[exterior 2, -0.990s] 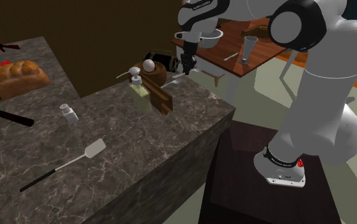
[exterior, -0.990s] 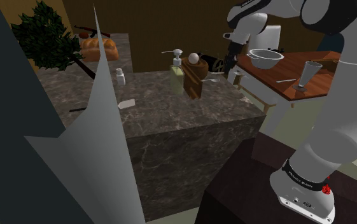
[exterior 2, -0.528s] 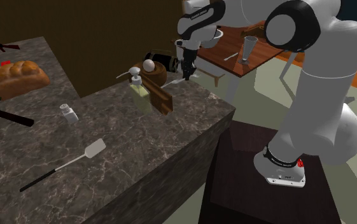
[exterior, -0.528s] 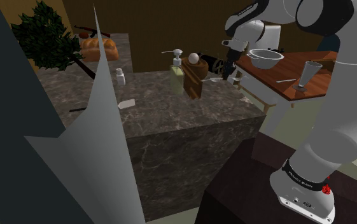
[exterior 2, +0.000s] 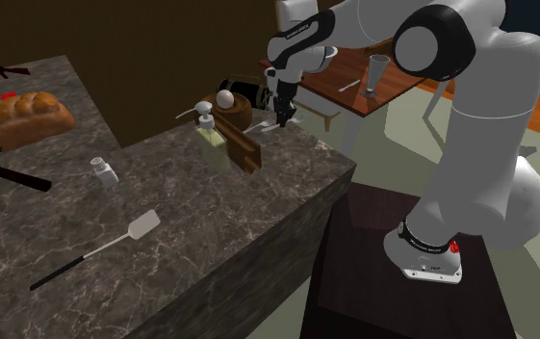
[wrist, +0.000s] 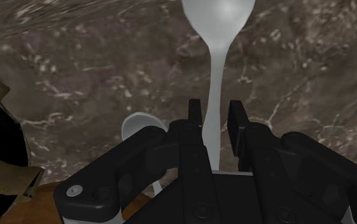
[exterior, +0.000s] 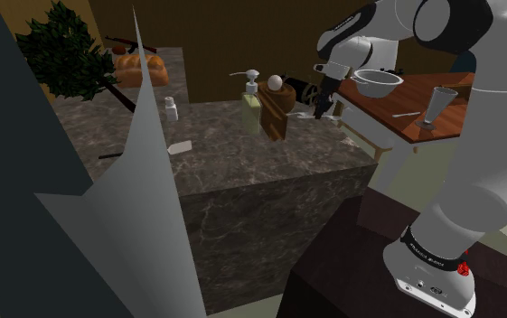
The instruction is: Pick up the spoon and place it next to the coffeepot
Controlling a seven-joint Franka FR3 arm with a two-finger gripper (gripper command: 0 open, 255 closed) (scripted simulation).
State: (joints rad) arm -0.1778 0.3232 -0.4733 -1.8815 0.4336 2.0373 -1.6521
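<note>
Black gripper (exterior 2: 282,117) at the far corner of a dark marbled counter (exterior 2: 258,212)

The fingers (exterior 2: 279,104) point down at a white spoon (exterior 2: 261,126) lying on the stone at their tips. Just beyond them on the view's left lies a dark coffeepot (exterior 2: 242,90), then a wooden bowl (exterior 2: 244,144) topped by a white ball (exterior 2: 225,98), and a pump bottle (exterior 2: 210,135). Well away from the fingers along the counter are a small shaker (exterior 2: 103,170), a spatula (exterior 2: 90,255) and a bread loaf (exterior 2: 22,116). Behind the fingers stands a wooden table (exterior 2: 364,101) bearing a glass (exterior 2: 380,72).
</note>
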